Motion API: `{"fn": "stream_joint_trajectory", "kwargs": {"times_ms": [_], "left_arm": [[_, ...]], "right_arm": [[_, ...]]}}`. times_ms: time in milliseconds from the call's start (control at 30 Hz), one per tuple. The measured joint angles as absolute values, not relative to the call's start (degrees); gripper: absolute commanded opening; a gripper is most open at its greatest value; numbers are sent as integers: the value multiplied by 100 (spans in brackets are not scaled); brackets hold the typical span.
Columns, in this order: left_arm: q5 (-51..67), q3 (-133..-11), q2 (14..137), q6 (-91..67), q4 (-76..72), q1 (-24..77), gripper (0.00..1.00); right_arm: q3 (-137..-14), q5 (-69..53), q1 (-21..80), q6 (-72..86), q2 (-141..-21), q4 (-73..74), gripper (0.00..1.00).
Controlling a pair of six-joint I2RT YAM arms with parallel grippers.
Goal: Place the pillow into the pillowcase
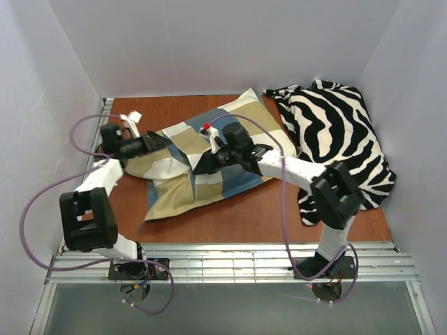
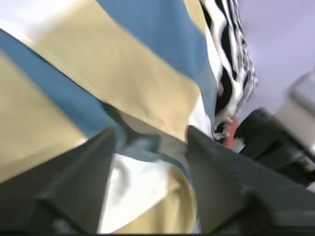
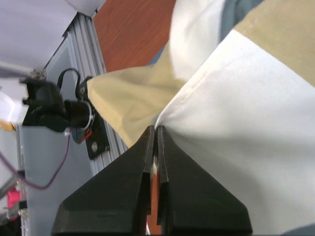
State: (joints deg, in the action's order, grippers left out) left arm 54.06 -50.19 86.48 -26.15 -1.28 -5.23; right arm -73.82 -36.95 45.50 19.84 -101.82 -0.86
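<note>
Blue-tan-cream checked fabric pillowcase (image 1: 174, 192): right gripper (image 3: 155, 129) clamped, apparently on its hem, tensioning it; left gripper (image 2: 150, 132) fingers apart, straddling a fold.

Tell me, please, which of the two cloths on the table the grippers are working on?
The blue, tan and cream checked pillowcase, mid-table; the black-and-white zebra-striped cloth lies at the right, unheld.

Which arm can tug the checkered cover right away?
Right, probably. The right gripper is shut on a fold of the pillowcase, ready to pull. The left gripper is open around the cloth and must close first.
</note>
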Motion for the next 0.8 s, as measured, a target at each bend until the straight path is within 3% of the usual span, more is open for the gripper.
{"fn": "stream_joint_trajectory", "kwargs": {"times_ms": [33,67,100,133,233,333,500,600,800], "left_arm": [[5422,-5293,8543,-2377,185,-884,64],[5371,-5575,8464,-2202,517,-1188,64],[5288,-5843,8412,-2023,858,-1391,77],[5181,-6040,8374,-1813,1105,-1500,82],[4713,-6276,8274,-1385,1828,-1498,82],[4018,-6200,8385,-1037,2421,-1391,83],[2917,-6193,9227,-521,2565,-1251,83],[2460,-6641,10114,-193,2394,-1170,83],[2436,-9019,11769,1385,3133,-1149,80]], "right_arm": [[-7559,-3640,4639,2093,-10488,-154,2],[-7859,-3599,4727,2198,-10840,-141,15],[-8134,-3557,4786,2235,-11146,-163,29],[-8490,-3566,4853,2263,-11511,-119,50],[-9196,-3647,4930,2117,-12062,183,69],[-9135,-3815,4670,1667,-11699,753,73],[-8221,-3354,3470,510,-10125,1525,69],[-7577,-3098,3240,58,-9553,1702,66],[-7008,-2827,3846,-425,-10663,1973,61]]}}
